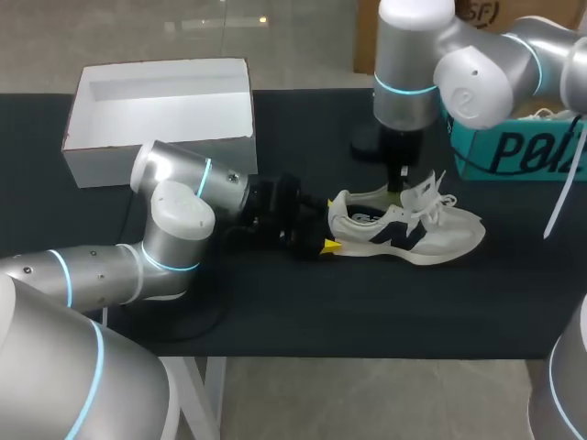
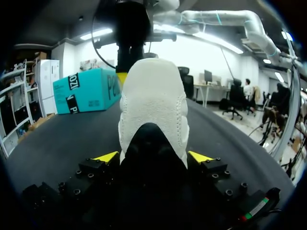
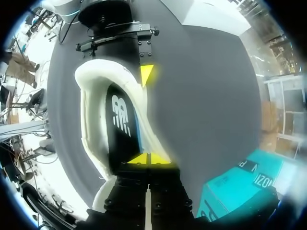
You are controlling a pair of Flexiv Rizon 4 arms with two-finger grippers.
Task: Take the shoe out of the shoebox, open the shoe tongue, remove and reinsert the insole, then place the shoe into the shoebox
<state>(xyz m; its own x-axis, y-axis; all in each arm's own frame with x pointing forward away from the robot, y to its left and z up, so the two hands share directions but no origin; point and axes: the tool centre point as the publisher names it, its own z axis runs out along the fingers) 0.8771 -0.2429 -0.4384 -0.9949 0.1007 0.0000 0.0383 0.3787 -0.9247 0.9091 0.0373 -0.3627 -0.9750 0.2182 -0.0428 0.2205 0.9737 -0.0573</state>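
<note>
Clamping the shoe (image 1: 408, 234) at the heel with the left gripper (image 2: 153, 156): spread to the heel's width, one yellow tip against each side. Arm low and level over the table (image 1: 275, 312), in from the left side.

Right gripper (image 3: 148, 159) pinched fully together, no gap between the tips. Hanging straight down over the front end of the shoe opening, right at the insole (image 3: 122, 120). Can't tell whether anything thin sits between those tips.

Shoe itself: cream knit-and-mesh upper, padded rounded heel, dark side panels, thick pale sole. White laces (image 1: 431, 192) loose, sticking up beside the right gripper. Standing upright on its sole, heel toward the left arm, toe toward the robot's right. Insole dark and flat with a white logo, lying inside.

Underneath, black matte cloth over the table.

Back left, well apart from the shoe: white box (image 1: 96, 163), open-topped, plain card walls. Back right, behind the right arm: teal box (image 1: 514, 151) with dark print, near the shoe but not touching.
</note>
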